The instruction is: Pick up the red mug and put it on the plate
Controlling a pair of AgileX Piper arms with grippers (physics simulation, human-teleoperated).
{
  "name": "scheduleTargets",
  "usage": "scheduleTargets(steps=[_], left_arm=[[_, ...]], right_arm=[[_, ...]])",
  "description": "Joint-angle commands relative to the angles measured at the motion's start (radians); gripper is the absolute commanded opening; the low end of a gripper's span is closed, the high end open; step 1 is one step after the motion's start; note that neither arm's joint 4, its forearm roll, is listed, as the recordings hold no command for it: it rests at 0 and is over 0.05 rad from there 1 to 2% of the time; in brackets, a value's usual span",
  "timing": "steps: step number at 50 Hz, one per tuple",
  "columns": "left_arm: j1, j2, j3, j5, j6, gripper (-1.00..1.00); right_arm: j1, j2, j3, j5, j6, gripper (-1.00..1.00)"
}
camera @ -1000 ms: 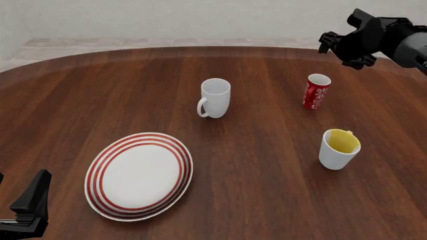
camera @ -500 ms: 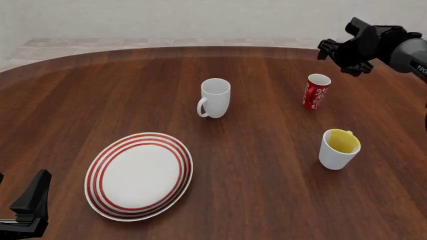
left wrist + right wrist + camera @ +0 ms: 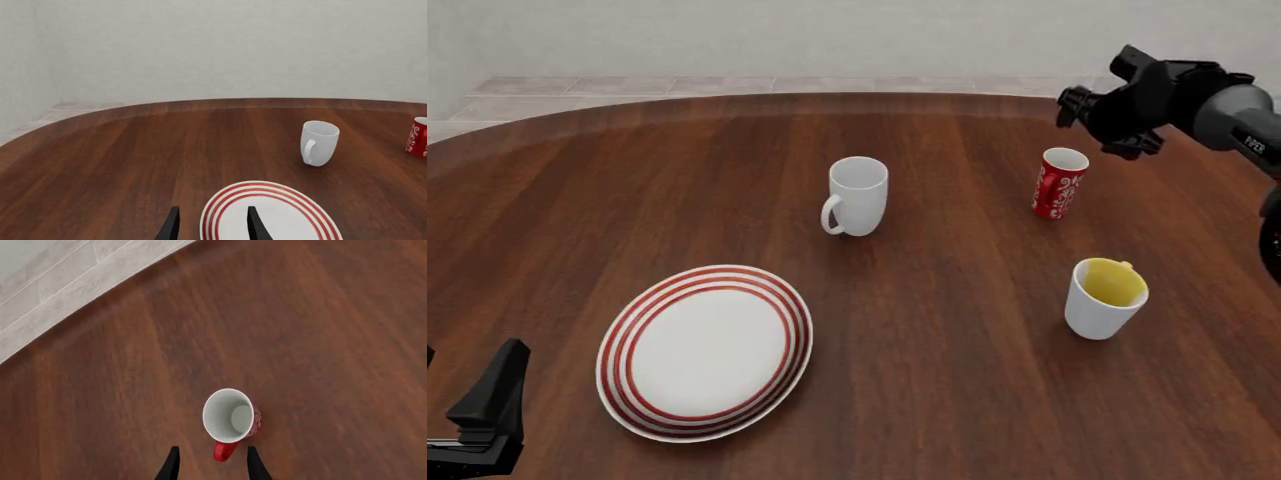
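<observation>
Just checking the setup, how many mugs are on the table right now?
3: the red mug far right, a white handled mug at centre, a yellow-lined mug nearer on the right. None seems hidden.

A dark, reddish-brown wooden table (image 3: 694, 180) with a curved far edge fills the scene. Beyond it lies a pale tiled floor (image 3: 627, 86), meeting a plain off-white wall (image 3: 761, 35). Soft, even light throughout.

Even, bright, diffuse light fills every view. The tabletop (image 3: 694, 180) carries a pale sheen along its far edge. Shadows are faint: only soft dark patches under the white mug (image 3: 858, 195) and plate (image 3: 627, 390). Everything is sharp, without blur or edge distortion.
</observation>
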Motion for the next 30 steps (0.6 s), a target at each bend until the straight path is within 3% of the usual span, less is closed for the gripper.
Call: scheduleTargets(steps=[1, 6, 30], left_arm=[[0.0, 0.0, 0.0, 0.0, 0.0, 1.0], [0.0, 0.0, 0.0, 0.0, 0.0, 1.0], [0.0, 0.0, 0.0, 0.0, 0.0, 1.0]], right_arm=[[0.001, 0.013, 0.003, -0.003, 0.01, 1.0], [0.003, 0.017, 0.023, -0.01, 0.035, 1.0], [-0.008, 0.043, -0.001, -0.009, 0.035, 1.0]])
